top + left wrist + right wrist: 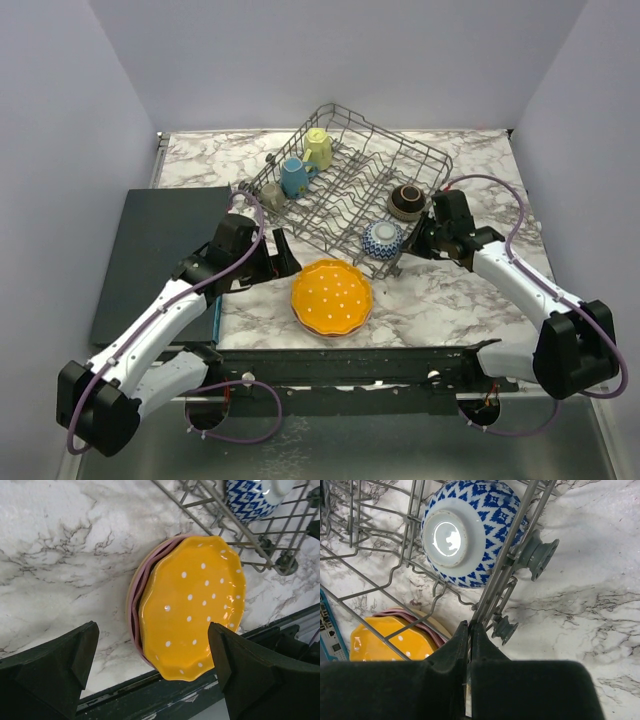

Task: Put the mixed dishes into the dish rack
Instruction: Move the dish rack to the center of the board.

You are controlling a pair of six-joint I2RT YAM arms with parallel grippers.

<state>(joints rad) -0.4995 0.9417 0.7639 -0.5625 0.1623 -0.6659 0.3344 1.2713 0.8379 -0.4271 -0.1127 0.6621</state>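
The dish rack [345,190], a grey wire basket with rows of upright tines, stands at an angle on the marble bench [460,290], to the right of a dark flat mat [160,255]. At its far left end the rack carries a yellow mug [318,148], a blue mug [294,177] and a grey mug [272,193] in a line. Along its right side sits a brown bowl [407,201]. In the near right corner is a blue-and-white patterned bowl [382,239], tipped so that its white foot ring faces the right wrist camera. Outside the rack, an orange scalloped plate with white dots [332,297] lies on top of a stack of pink plates [135,595]. The stack rests on the bench just beside the rack's near edge and close to the bench's front rail. The left claw [285,258] is released, with its jaws spread wide. In the left wrist view its two dark fingers [55,670] frame the orange plate and touch neither the plate nor the rack. The right claw [412,248] is clenched, jaw against jaw. In the right wrist view its tips meet the outer wire rail of the rack below the patterned bowl, near two grey rack feet [537,555]. Whether a wire is pinched between the tips cannot be told. The right claw carries no dish.
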